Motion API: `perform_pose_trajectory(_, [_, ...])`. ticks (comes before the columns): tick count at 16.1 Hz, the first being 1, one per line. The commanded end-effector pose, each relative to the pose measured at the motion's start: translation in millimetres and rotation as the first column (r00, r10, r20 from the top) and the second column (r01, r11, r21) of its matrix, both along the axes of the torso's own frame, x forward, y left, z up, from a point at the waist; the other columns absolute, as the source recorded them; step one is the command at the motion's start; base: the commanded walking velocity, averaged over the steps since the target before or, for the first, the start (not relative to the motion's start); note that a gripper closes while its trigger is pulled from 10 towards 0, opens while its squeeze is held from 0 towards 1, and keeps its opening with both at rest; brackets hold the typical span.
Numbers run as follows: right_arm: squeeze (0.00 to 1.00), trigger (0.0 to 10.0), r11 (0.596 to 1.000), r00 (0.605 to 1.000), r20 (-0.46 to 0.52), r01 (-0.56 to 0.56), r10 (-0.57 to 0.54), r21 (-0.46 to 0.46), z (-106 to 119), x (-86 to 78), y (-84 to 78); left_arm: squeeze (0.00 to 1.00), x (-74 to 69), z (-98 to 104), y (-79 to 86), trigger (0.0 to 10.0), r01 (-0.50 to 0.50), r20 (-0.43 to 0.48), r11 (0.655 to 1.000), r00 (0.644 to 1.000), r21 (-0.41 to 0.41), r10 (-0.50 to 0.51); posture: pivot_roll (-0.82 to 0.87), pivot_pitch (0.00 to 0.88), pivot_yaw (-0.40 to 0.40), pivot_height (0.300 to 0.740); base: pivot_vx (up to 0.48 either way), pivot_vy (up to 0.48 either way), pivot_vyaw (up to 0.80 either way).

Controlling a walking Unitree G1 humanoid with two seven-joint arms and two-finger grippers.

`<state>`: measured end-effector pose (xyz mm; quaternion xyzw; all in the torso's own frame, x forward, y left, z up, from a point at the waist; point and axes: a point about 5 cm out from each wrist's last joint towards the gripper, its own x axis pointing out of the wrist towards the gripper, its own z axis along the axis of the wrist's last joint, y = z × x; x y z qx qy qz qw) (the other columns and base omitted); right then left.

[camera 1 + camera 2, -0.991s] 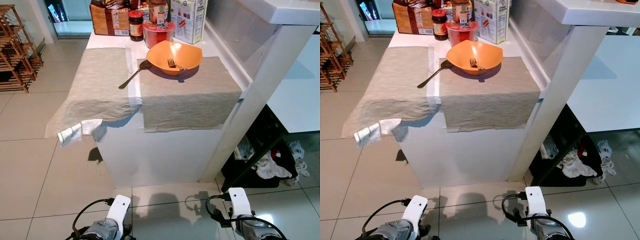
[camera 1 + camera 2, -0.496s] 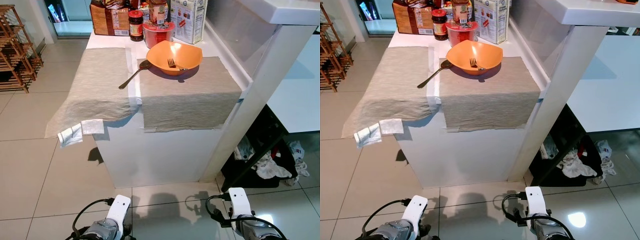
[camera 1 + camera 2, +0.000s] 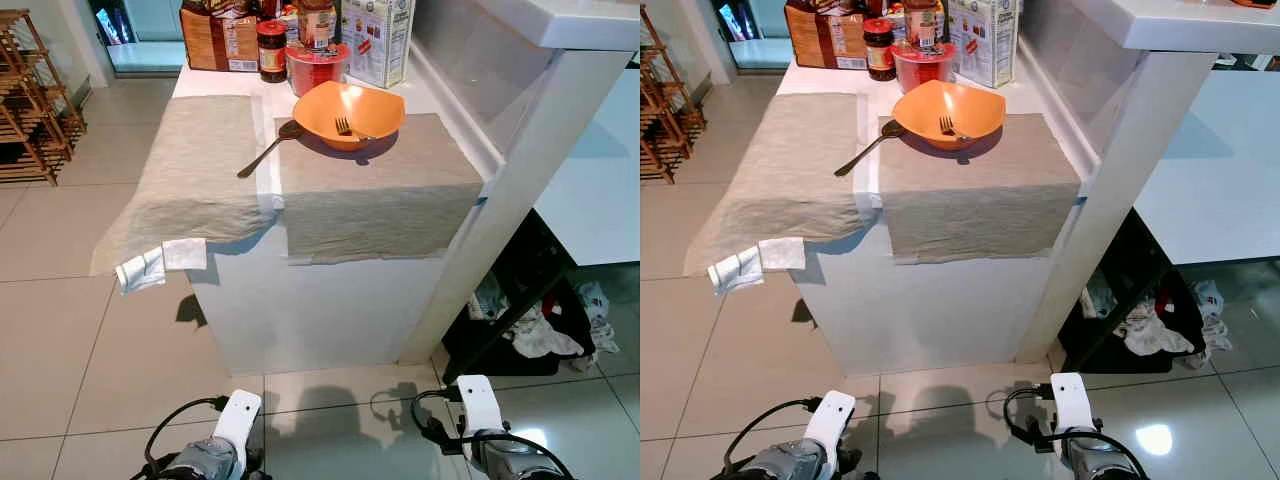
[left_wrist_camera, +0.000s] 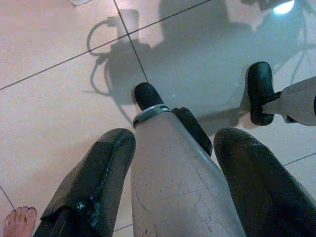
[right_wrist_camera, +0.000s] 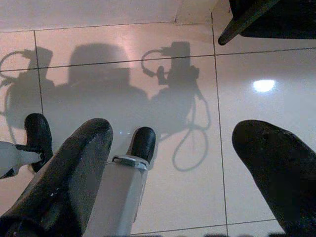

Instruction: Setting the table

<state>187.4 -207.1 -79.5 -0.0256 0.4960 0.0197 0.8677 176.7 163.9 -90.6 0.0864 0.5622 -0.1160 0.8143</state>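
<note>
The orange bowl point(image 3: 349, 113) sat at the far end of the right grey placemat point(image 3: 380, 185) on the white counter point(image 3: 320, 300), with a fork point(image 3: 346, 127) lying inside it. A spoon point(image 3: 268, 148) lay just beside the bowl, its handle reaching across the gap onto the left placemat point(image 3: 190, 170), which drooped over the counter's edge. Jars and boxes point(image 3: 300, 40) stood crowded behind the bowl.

Both arms hung idle near the floor: the left gripper point(image 4: 173, 163) and the right gripper point(image 5: 192, 163) each had their 2 fingers spread apart and empty above the tiles.

By my reading, the robot stood between steps, facing the counter. The next move would likely call for raising 1 arm and reaching well forward to lift the fork out of the bowl or straighten the spoon.
</note>
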Motion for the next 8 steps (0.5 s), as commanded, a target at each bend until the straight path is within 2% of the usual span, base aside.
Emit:
perform_pose_trajectory(1, [0.00, 10.0, 1.000, 1.000, -0.014, -0.002, 0.002, -0.012, -0.8, -2.0, -1.7, 0.00, 0.4, 0.2, 0.3, 10.0, 0.011, 0.001, 1.000, 1.000, 0.003, -0.011, -0.07, 0.000, -0.007, 0.740, 0.000, 0.000, 0.00])
perform_pose_trajectory(8, [0.00, 10.0, 1.000, 1.000, -0.017, -0.005, 0.005, -0.012, -1.8, -3.8, -1.3, 0.00, -0.8, -0.3, 0.7, 10.0, 0.014, 0.003, 1.000, 1.000, 0.007, -0.014, -0.07, 0.000, -0.009, 0.740, 0.000, 0.000, 0.00])
